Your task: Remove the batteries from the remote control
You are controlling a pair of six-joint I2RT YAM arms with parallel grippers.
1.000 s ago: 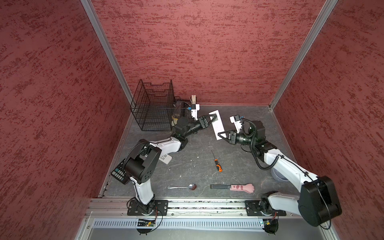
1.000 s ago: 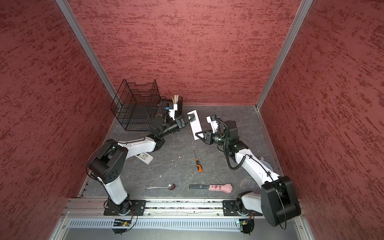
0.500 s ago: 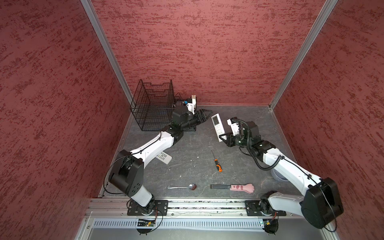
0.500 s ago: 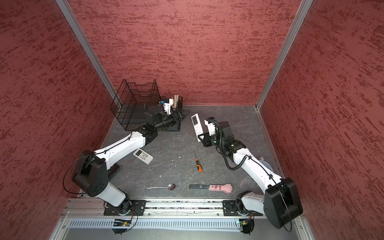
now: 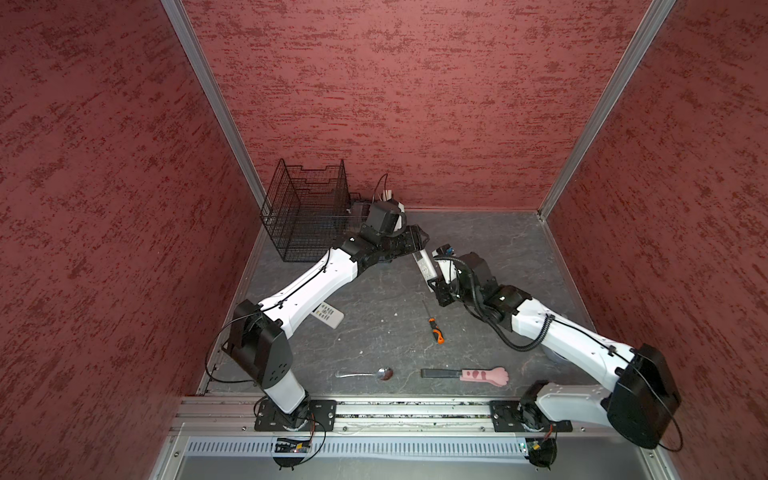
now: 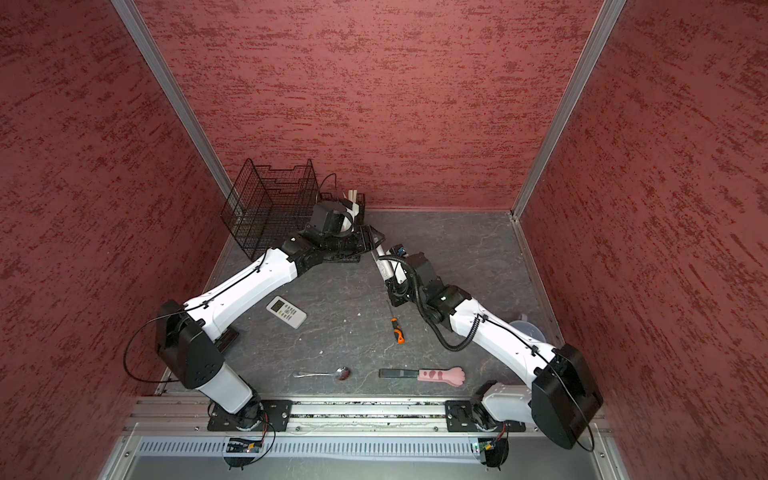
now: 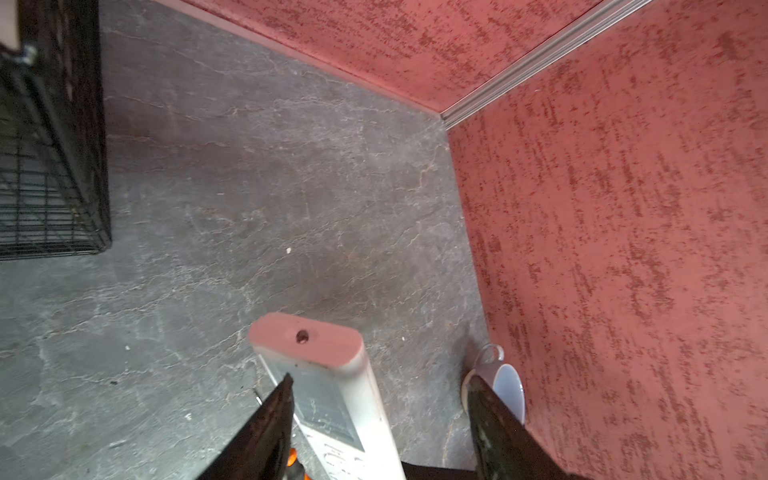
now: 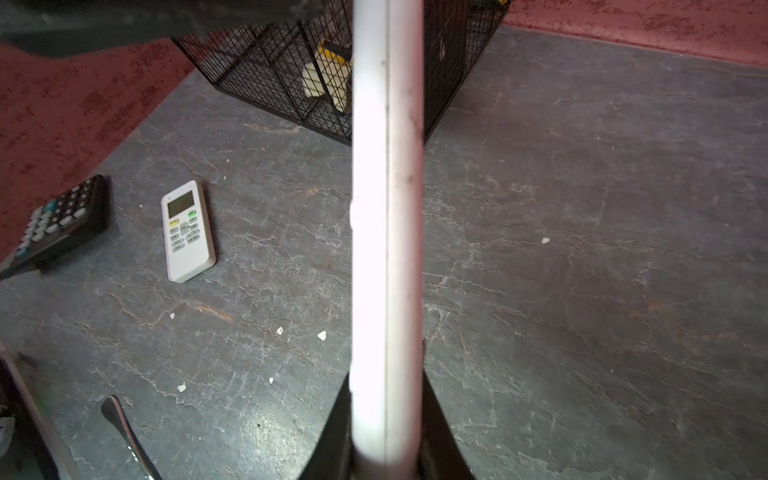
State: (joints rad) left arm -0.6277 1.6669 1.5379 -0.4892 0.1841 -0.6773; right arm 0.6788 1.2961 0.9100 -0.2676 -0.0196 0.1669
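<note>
Zero batteries are out that I can see: toward 12 o'clock on the table, my right jaws clench the white remote control, and my left jaws stand released around its far end.

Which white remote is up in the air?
The long remote pinched in the right claw; the other remote lies flat on the table, untouched.

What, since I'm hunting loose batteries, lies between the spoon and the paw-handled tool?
Nothing: in both top views the table is bare between the spoon and the paw-handled tool.
</note>
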